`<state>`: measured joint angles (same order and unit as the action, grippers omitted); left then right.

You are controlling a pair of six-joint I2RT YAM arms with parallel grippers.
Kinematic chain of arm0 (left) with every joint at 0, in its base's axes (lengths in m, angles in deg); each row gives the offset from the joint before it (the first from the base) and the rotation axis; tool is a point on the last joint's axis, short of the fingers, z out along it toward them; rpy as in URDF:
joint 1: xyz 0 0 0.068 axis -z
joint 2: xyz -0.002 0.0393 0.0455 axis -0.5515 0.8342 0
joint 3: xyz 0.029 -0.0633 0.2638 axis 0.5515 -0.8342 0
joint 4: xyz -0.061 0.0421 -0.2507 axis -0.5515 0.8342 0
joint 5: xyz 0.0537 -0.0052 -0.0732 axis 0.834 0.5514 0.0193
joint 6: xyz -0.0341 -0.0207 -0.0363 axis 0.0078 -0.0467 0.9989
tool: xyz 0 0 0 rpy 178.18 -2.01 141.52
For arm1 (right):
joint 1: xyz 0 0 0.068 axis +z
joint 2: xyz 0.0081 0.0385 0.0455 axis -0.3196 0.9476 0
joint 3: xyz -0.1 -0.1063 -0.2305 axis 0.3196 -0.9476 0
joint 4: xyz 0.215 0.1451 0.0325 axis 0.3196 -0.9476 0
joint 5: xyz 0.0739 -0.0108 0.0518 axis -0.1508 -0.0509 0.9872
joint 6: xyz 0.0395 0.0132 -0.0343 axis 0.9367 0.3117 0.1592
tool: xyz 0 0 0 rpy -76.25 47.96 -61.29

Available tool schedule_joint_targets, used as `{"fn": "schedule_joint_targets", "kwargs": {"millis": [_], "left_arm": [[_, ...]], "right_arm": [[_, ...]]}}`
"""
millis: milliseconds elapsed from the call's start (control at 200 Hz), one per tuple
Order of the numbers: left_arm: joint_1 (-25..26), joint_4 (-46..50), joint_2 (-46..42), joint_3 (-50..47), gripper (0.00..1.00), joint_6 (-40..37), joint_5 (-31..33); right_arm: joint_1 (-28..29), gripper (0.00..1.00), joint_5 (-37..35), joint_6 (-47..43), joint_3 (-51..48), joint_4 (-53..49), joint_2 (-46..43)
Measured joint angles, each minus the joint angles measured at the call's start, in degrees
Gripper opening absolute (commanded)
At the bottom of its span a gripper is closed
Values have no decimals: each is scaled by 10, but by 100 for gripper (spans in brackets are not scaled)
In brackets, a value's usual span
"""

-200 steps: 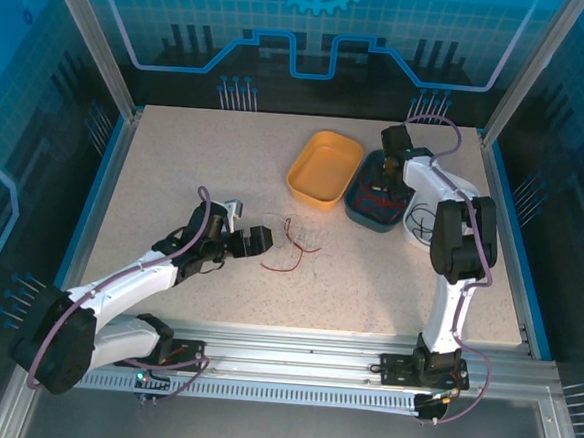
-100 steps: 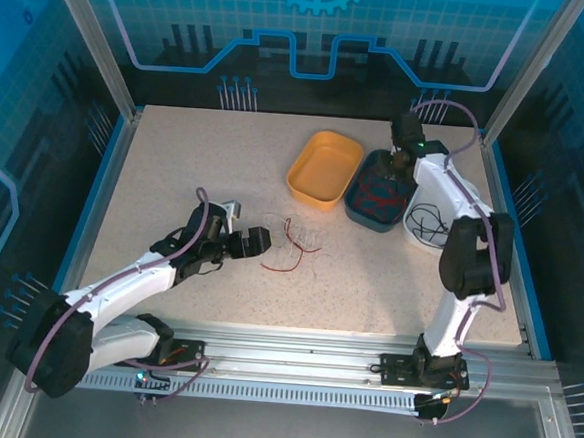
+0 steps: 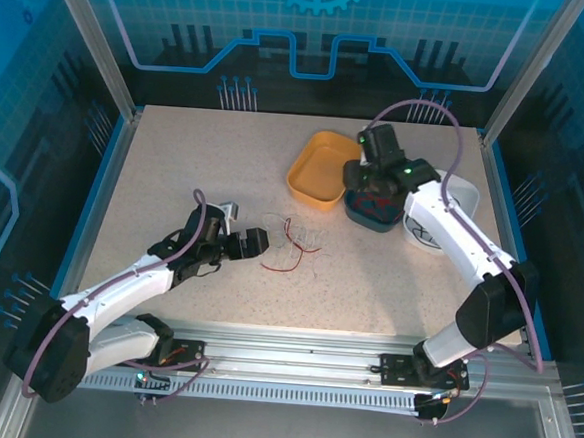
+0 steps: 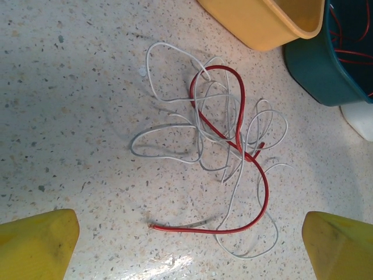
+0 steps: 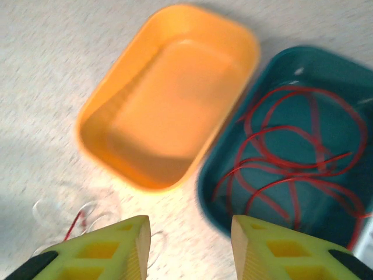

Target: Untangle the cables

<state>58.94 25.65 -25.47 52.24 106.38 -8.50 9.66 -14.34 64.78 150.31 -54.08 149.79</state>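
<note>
Top external view: the tangle of cables lies mid-surface just ahead of the left pincer, while the right pincer hangs well apart over the teal bin, so the left arm is the nearer. Left wrist view: the left pincer stands wide open and empty, the tangle straight ahead between its finger lines, its red strand running away through white loops. Right wrist view: the right pincer is partly open, holding nothing, above the orange tray and teal bin, the tangle at lower left.
</note>
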Motion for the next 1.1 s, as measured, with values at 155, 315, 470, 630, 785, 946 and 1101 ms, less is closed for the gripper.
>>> {"fn": "schedule_joint_targets", "kwargs": {"millis": [155,315,470,630,785,946,1101], "left_arm": [[0,3,0,0,99,0,8],[0,4,0,-1,99,6,29],[0,9,-3,-15,99,28,59],[0,35,-21,-21,99,43,92],[0,50,-51,-32,99,47,111],[-1,65,-70,-42,99,47,119],[-1,73,-73,-46,99,47,118]], "right_arm": [[69,39,0,26,-20,-9,7],[117,40,17,61,-16,-4,47],[154,39,33,89,23,-7,141],[168,38,48,110,58,-14,211],[168,37,57,120,82,-23,247],[168,33,61,126,99,-29,271],[168,31,61,130,118,-37,294]]}}
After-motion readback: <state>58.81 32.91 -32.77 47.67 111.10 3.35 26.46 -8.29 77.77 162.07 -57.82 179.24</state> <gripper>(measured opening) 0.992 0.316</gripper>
